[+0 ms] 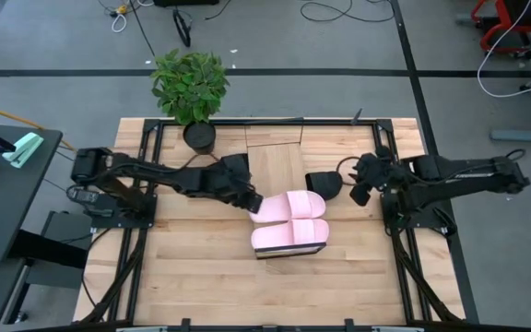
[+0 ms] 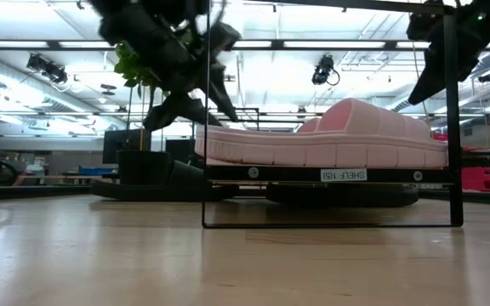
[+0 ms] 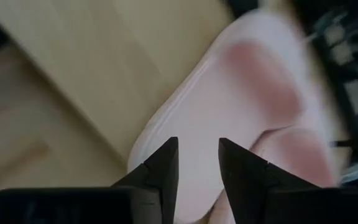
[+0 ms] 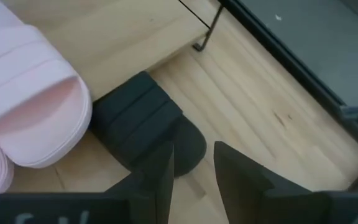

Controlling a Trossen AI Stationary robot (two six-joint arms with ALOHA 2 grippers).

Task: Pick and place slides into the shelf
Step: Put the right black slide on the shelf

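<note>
left claw (image 1: pixel 254 205), parted and empty, hovers at nine o'clock of two pink slides (image 1: pixel 290 221) lying on the shelf (image 1: pixel 275 157). right claw (image 1: pixel 358 191), parted and empty, hangs over one black slide (image 1: pixel 323 183) not yet shelved; i see a fourth by the plant pot.

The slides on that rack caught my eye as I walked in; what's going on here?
Two robot arms are putting slides onto a wooden shelf. Two pink slides already lie side by side on it. The left gripper hangs just above the heel end of one pink slide, fingers apart with nothing between them. The right gripper hovers open over a black slide that lies on the table, not yet picked up.
</note>
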